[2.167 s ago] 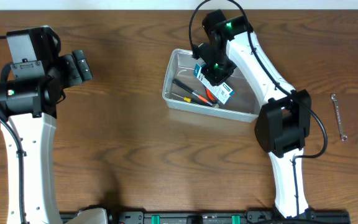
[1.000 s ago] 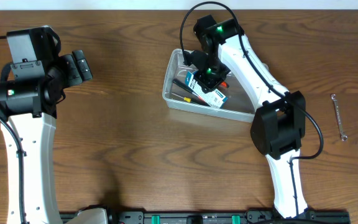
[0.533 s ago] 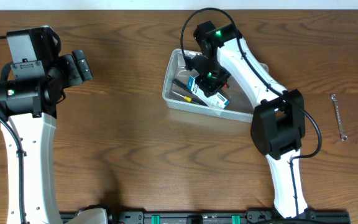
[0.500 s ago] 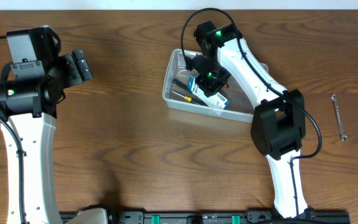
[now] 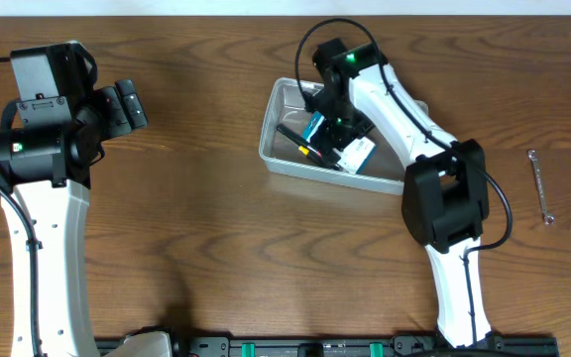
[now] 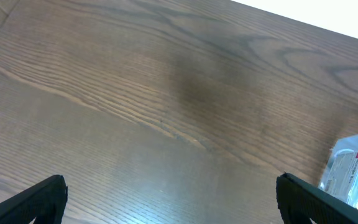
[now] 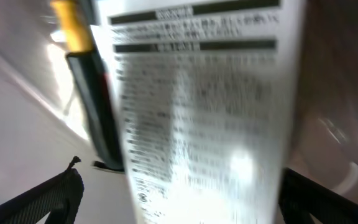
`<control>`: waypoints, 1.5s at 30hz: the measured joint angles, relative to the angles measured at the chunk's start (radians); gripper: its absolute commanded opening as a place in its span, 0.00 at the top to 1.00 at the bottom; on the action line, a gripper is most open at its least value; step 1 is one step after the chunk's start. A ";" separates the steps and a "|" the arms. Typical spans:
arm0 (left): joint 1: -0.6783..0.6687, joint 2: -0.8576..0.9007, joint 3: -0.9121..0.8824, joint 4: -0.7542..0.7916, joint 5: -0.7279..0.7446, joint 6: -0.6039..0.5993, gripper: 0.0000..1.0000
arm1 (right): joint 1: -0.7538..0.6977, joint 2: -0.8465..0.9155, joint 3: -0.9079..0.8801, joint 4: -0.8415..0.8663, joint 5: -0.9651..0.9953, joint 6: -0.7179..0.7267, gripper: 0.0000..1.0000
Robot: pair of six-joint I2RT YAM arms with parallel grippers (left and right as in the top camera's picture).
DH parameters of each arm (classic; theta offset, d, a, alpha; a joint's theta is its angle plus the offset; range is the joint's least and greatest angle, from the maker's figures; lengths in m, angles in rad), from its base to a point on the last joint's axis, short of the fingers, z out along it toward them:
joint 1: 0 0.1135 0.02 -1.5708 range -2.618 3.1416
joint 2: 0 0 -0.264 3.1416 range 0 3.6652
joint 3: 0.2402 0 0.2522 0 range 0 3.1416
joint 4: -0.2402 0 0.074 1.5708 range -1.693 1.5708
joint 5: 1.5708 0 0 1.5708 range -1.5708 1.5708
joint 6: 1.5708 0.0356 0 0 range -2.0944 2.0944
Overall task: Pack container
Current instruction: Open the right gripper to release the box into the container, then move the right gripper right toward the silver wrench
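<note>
Container (image 5: 278, 104) overhead, package (image 7: 204, 112) print right-wrist only

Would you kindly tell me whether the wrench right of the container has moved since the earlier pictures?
No. The wrench lies where it did, just as far right of the container.

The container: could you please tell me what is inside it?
A printed package and a black-handled screwdriver lie in the container; the right tool covers whatever lies beneath it.

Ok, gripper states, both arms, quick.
Left gripper: open, holding nothing.
Right gripper: open, holding nothing; the white packet lies under it in the container.
</note>
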 measured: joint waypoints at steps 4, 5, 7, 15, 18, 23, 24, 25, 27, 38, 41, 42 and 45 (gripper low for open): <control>0.000 0.000 0.000 0.000 0.000 0.000 0.02 | -0.026 0.000 0.000 0.004 0.012 0.008 0.01; 0.000 0.000 0.000 0.000 0.000 0.000 0.02 | -0.034 0.000 0.000 0.004 0.015 0.009 0.01; 0.000 0.000 0.000 0.000 0.000 0.000 0.02 | -0.045 0.000 0.000 0.003 0.021 0.016 0.01; 0.000 0.000 0.000 0.000 0.000 0.000 0.02 | -0.105 -0.007 0.000 -0.007 0.045 0.065 0.01; 0.000 0.000 0.000 0.000 0.000 0.000 0.02 | -0.142 -0.029 0.001 -0.012 0.053 0.090 0.01; 0.000 0.000 0.000 0.000 0.000 0.000 0.02 | -0.237 -0.113 0.004 -0.062 0.065 0.146 0.01; 0.000 0.000 0.000 0.000 0.000 0.000 0.02 | -0.264 -0.134 0.007 -0.074 0.074 0.159 0.01; 0.000 0.000 0.000 0.000 0.000 0.000 0.02 | -0.292 -0.151 0.011 -0.089 0.076 0.170 0.01; 0.000 0.000 0.000 0.000 0.000 0.000 0.02 | -0.351 -0.171 0.018 -0.107 0.082 0.187 0.01; 0.000 0.000 0.000 0.000 0.000 0.000 0.02 | -0.646 -0.177 0.006 -0.122 0.099 0.217 0.01; 0.000 0.000 0.000 0.000 0.000 0.000 0.02 | -0.705 -0.177 -0.011 -0.108 0.100 0.217 0.01; 0.000 0.000 0.000 0.000 0.000 0.000 0.02 | -0.721 -0.177 -0.023 -0.099 0.100 0.217 0.01; 0.000 0.000 0.000 0.000 0.000 0.000 0.02 | -0.771 -0.177 -0.100 -0.042 0.101 0.213 0.01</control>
